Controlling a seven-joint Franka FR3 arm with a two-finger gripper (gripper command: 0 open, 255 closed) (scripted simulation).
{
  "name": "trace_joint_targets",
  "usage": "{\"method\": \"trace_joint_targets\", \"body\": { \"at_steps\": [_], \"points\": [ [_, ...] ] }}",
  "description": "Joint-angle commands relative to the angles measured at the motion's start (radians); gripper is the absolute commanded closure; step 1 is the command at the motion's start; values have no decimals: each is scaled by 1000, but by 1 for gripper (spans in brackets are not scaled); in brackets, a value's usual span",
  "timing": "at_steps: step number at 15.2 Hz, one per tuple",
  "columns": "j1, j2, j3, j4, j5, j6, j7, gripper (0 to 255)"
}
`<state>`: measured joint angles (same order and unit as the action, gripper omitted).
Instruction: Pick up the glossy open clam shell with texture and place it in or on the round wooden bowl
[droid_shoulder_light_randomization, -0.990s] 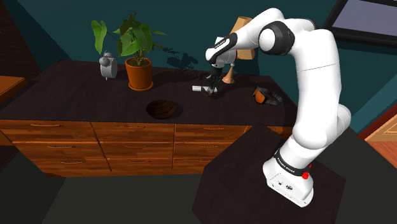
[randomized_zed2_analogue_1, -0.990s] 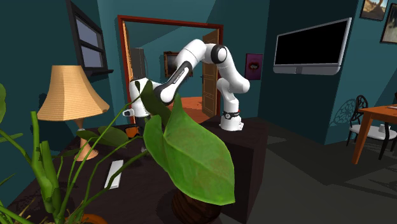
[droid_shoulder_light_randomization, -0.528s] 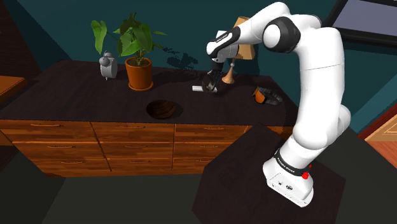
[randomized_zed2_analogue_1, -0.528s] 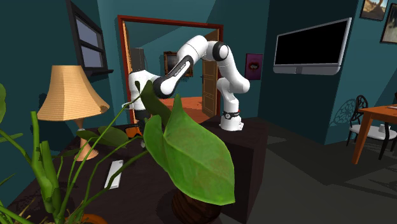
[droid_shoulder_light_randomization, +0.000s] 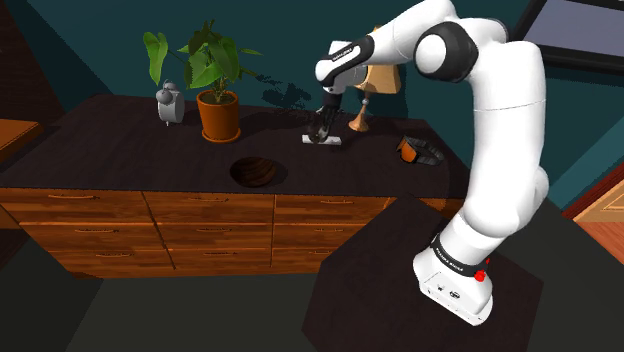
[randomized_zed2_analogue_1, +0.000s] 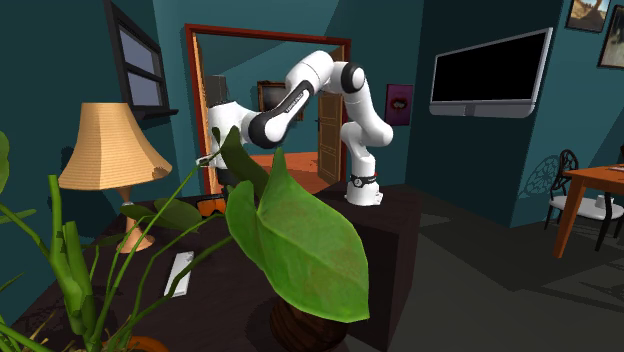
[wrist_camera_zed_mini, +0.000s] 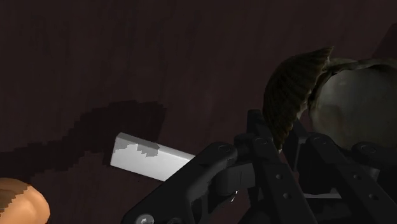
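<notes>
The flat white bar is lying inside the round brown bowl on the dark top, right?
No. The flat white bar lies on the dark top itself, apart from the round brown bowl, as the shoulder view shows.

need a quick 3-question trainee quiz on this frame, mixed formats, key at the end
1. True or false: the clam shell lies in the wooden bowl.
2. In the shoulder view, what lies on the dark top just under the end effector? A) a white flat block B) a red mug C) an open book
3. In the shoulder view, is the bowl to the left or the right of the potted plant?

Key: 1 false, the end effector holds the shell above the top. 2 A. 3 right, and nearer the camera.
</notes>
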<state>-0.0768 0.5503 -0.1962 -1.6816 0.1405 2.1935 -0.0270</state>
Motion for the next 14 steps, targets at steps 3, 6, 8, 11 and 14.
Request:
{"method": "trace_joint_targets", "body": {
  "at_steps": [3,6,8,11,14],
  "points": [
    [65,-7,16,2,-10,-6,85,255],
    [111,1,28,21,-15,-16,147,255],
    [141,10,37,41,-19,-25,188,255],
    [184,29,50,81,-24,-43,249,255],
    [226,57,62,134,-29,-66,309,255]
  ]
}}
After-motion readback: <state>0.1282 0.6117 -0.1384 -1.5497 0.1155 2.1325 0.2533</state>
